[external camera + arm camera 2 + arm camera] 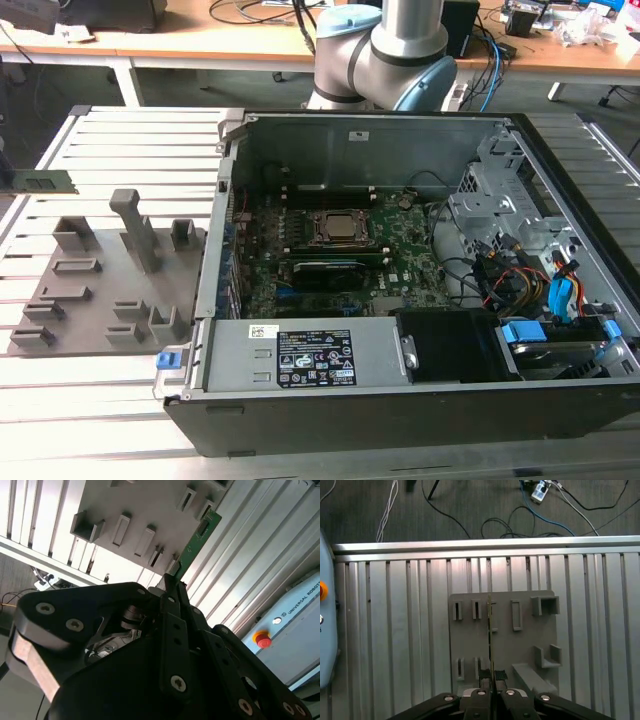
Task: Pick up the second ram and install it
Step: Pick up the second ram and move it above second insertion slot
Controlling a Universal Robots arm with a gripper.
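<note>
Right at my fingertips, my gripper (491, 680) is pinched narrow on the ram (490, 630), one finger on each flat face. In the first wrist view the stick is edge-on, a thin line running out from between the fingers. In the second wrist view the gripper (172, 582) grips the stick near its middle and the green ram (197, 535) reaches out past it.

Beneath the ram lies the grey plate (520, 645) with its small slots and brackets. Whether the ram touches the plate I cannot tell. The plate rests on the slatted table (395, 630). Beside the table in the second wrist view is a red button (261, 640).

In the exterior view the ram (40, 183) is at the left edge, on edge with its long side level, beyond the far corner of the plate (100, 290). It is well apart from the open case (400, 400), which sits on the table (130, 135) to the exterior view's right of the plate. Inside the case are the motherboard (400, 250) and its CPU socket (338, 228).

Farthest off, cables (520, 520) lie on the floor past the table's rim.
</note>
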